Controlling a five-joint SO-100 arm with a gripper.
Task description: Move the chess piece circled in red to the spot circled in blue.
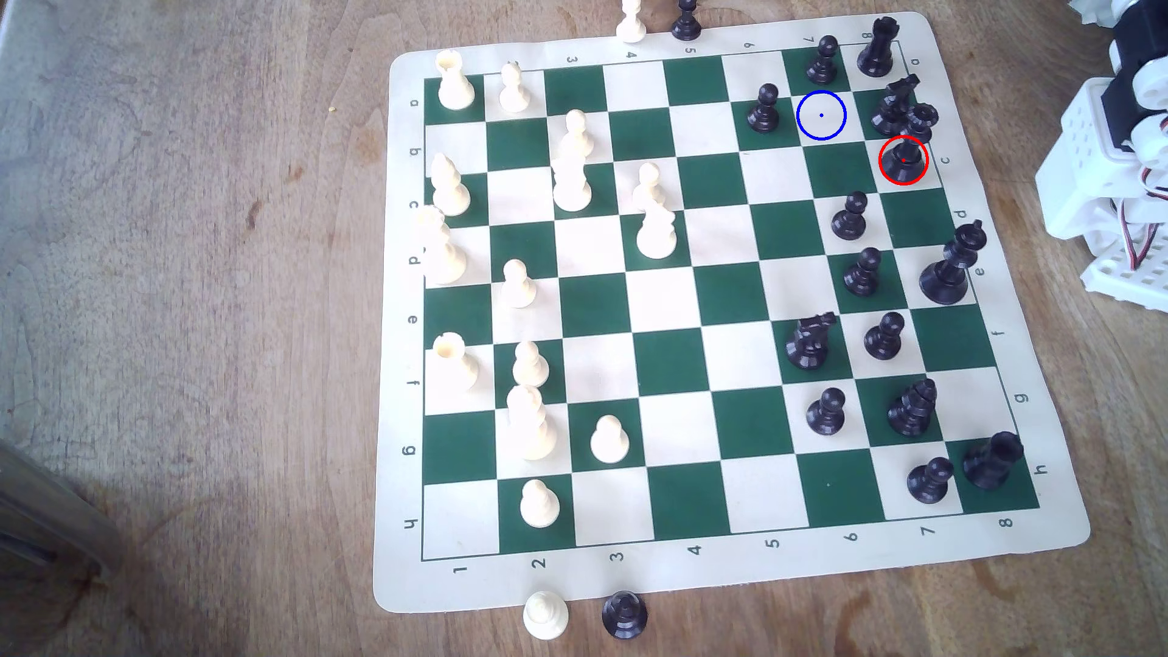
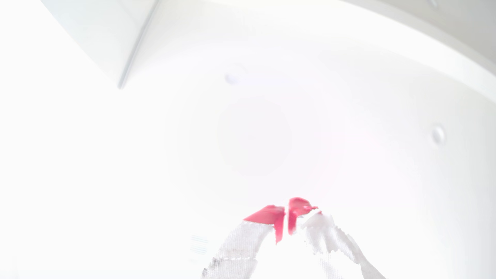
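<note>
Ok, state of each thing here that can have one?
gripper: shut, red tips together, holding nothing
black queen: upright in the red ring, untouched
blue-ringed square: unoccupied
black knight: upright, close beside the queen
chess mat: flat on the table

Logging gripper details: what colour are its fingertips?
Pinkish red fingertips on white fingers, clearest in the wrist view.

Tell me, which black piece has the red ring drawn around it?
The black queen at the board's edge by the letter c, beside the knight. Its notched coronet sets it apart.
</note>
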